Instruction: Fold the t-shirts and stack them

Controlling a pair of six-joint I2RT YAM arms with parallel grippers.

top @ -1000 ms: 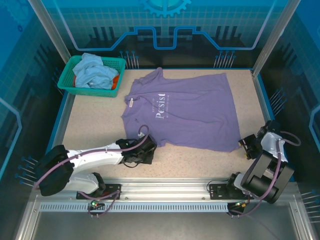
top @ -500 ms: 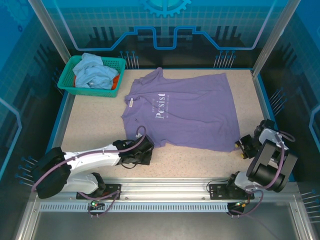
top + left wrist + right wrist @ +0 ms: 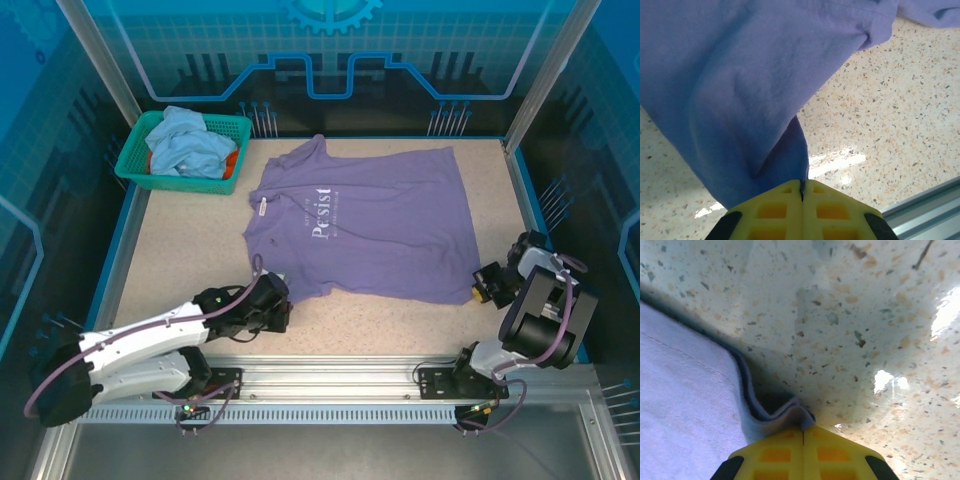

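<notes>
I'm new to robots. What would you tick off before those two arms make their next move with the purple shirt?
1. Left gripper shut on the purple t-shirt, at its near-left corner: ok.
2. Right gripper shut on the near-right hem corner: ok.
3. How deep the cloth sits in each grip: cannot tell.
4. Shirt spread on the table, lettering up: ok, though a little bunched by the left gripper.
5. Light-blue shirt and orange shirt in the teal basket, apart from the purple one: ok.
</notes>
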